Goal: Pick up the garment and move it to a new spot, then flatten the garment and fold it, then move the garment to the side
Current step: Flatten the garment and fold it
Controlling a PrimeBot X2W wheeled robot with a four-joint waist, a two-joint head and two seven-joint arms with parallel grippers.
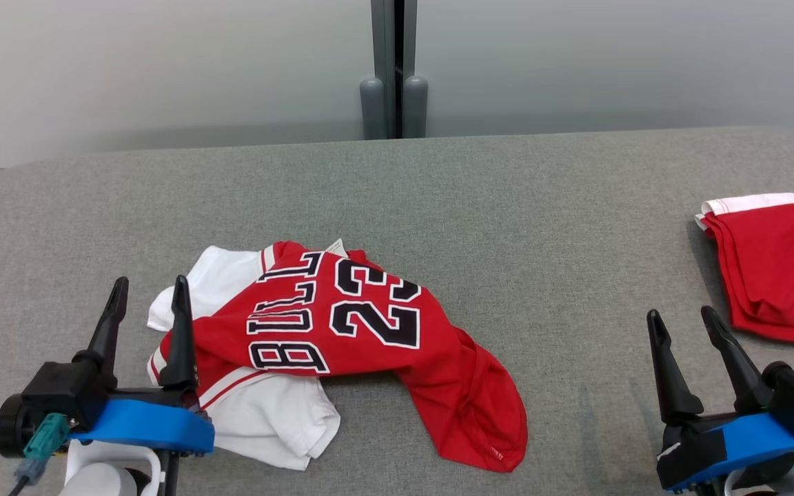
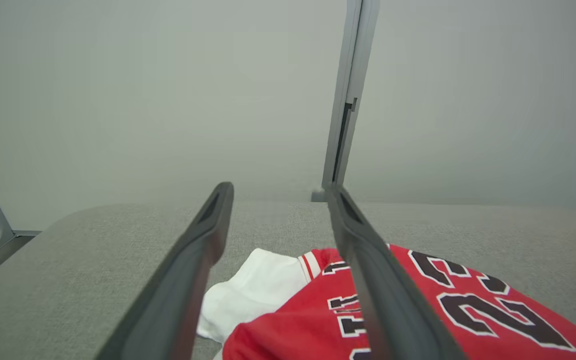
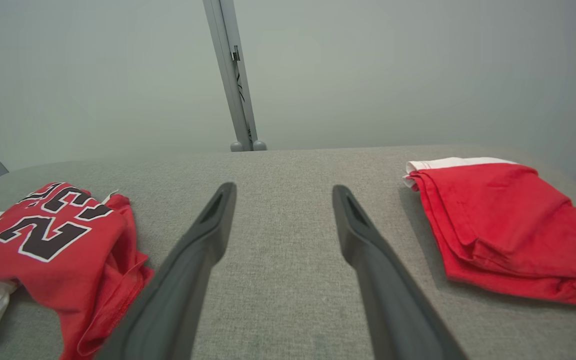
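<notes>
Item inspected: a red basketball jersey [image 1: 342, 331] with black lettering and the number 23. It lies left of centre on the grey worktop [image 1: 507, 207], bunched and twisted, with white fabric showing beneath its left and lower edges.

Left gripper [image 1: 150, 280]: jaws spread wide, grasping nothing. It stands at the jersey's left edge. Its inner finger overlaps the cloth in the head view, but contact cannot be confirmed from this angle.

Right gripper [image 1: 680, 312]: jaws likewise released and empty, over bare worktop well apart from the jersey and near a folded red garment [image 1: 776, 269] with a white band.

Assessment: the jersey is down on the worktop, so the relocation may be complete. It is neither flattened nor folded. Flattening, folding and the move aside are outstanding.
</notes>
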